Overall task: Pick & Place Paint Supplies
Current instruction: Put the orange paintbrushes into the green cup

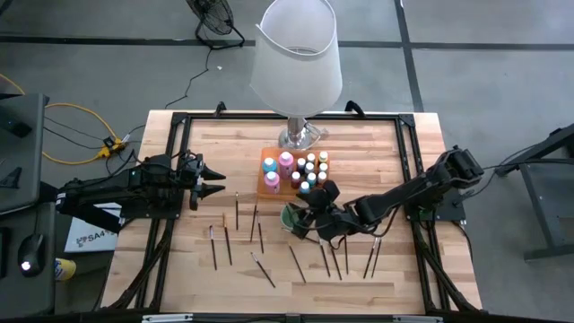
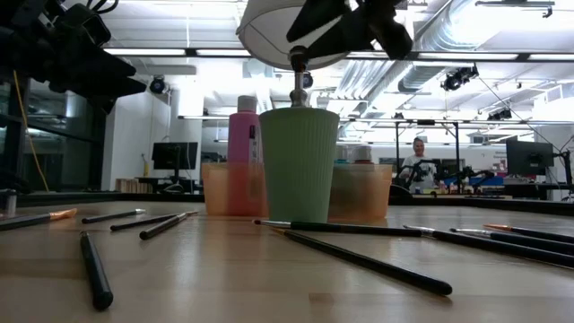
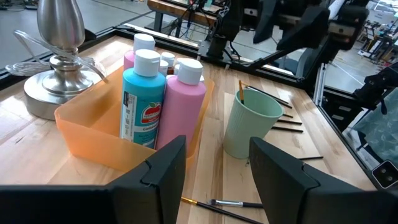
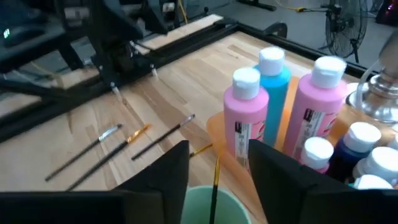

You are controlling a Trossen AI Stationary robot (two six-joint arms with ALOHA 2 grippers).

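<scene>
One cup (image 1: 293, 215), one brush (image 3: 240, 90) in it. One orange tray (image 3: 87, 140). Three tall bottles: two pink (image 4: 245, 118), one teal (image 3: 142, 99). About ten loose brushes (image 1: 228, 244).

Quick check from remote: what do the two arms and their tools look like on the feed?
Both arms are dark, jointed and near-black, with cabling along their links. The left tool ends in two pointed dark fingers; the right tool is equally dark and blocky. From each wrist camera the fingers look broad, flat and matte black. No markings are readable.
</scene>
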